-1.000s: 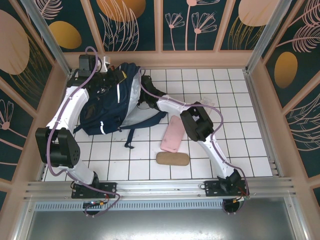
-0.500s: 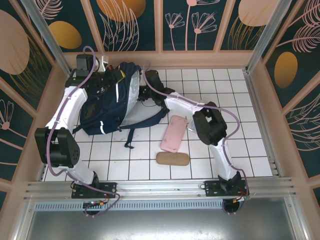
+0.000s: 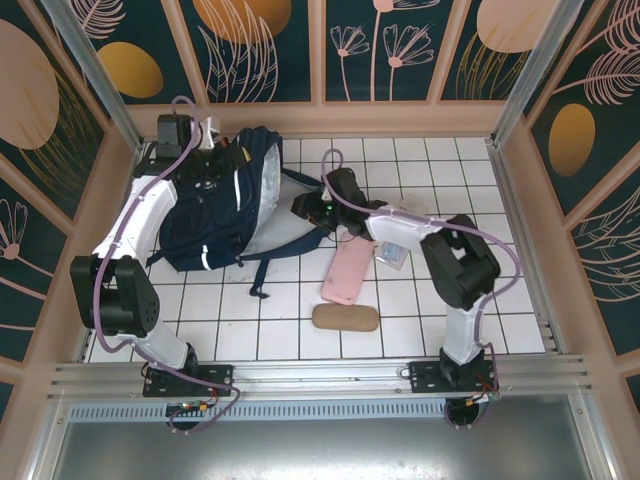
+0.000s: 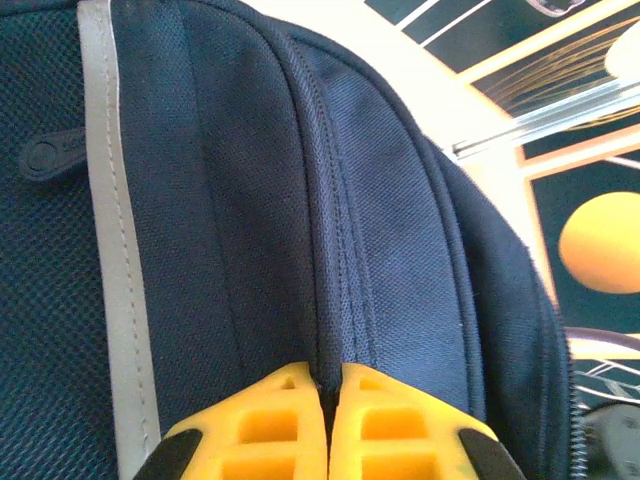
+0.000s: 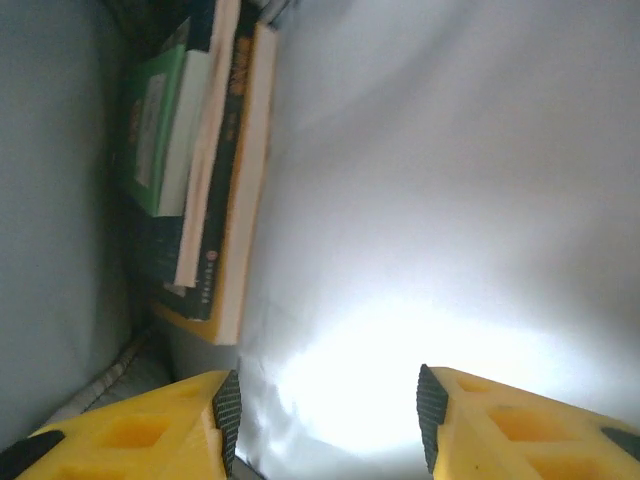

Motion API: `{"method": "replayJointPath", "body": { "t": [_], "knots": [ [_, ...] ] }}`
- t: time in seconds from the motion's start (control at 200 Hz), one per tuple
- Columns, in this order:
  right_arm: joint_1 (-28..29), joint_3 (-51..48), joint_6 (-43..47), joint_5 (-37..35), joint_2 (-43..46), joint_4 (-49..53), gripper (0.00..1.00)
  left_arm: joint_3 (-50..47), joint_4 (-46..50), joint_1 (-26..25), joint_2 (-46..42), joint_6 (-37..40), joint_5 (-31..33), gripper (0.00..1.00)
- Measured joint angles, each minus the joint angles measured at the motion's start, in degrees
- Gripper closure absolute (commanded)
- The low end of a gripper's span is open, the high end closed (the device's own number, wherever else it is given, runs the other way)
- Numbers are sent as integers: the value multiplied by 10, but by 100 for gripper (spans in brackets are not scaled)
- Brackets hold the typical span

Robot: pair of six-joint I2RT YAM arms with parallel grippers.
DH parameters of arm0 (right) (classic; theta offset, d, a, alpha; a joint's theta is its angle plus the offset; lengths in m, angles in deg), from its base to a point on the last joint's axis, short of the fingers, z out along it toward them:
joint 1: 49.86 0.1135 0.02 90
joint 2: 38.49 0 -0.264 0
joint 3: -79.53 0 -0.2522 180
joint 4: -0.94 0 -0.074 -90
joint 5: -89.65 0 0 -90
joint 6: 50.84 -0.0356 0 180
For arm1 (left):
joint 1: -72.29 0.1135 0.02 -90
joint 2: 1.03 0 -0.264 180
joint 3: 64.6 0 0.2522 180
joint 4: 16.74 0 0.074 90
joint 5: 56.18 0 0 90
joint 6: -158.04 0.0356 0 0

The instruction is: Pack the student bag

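The student bag [image 3: 215,215], at the desk's far left, is being pinched by the closed left hand [image 4: 328,400]. The open, empty right hand [image 5: 325,410] is being drawn back from its mouth. The pink pouch [image 3: 348,268] is probably being called for next.

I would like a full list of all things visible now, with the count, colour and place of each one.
student bag: one, dark navy with white stripe, far left of the table, mouth open
books: several, green, dark and cream-edged, inside the bag
flat case: one, pink, middle of the table
pouch: one, tan, just nearer than the case
table: one, white tiles, under everything
left tool: one, yellow fingers, shut on the bag's seam
right tool: one, yellow fingers, open, at the bag's mouth
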Motion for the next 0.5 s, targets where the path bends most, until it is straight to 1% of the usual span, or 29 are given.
{"method": "replayJointPath", "body": {
  "t": [0.035,0.09,0.14,0.19,0.23,0.255,0.415,0.5],
  "knots": [
    [-4,-18,2,-9,22,5,46,-9,-2,-1,-2,9,4,91],
    [-12,-42,9,-23,54,15,41,-24,-11,-3,-6,18,7,87],
    [-17,-59,13,-39,84,29,39,-37,-21,-4,-8,24,7,83],
    [-23,-73,19,-55,109,41,39,-52,-33,-5,-9,28,7,73],
    [-27,-86,23,-66,130,52,40,-64,-43,-5,-9,30,8,62],
    [-30,-94,25,-73,142,59,40,-71,-49,-5,-9,28,9,58],
    [-46,-152,26,-111,208,95,40,-113,-78,-8,-9,15,4,42],
    [-48,-183,26,-130,236,113,40,-128,-90,-17,-13,4,9,37]
  ]
}}
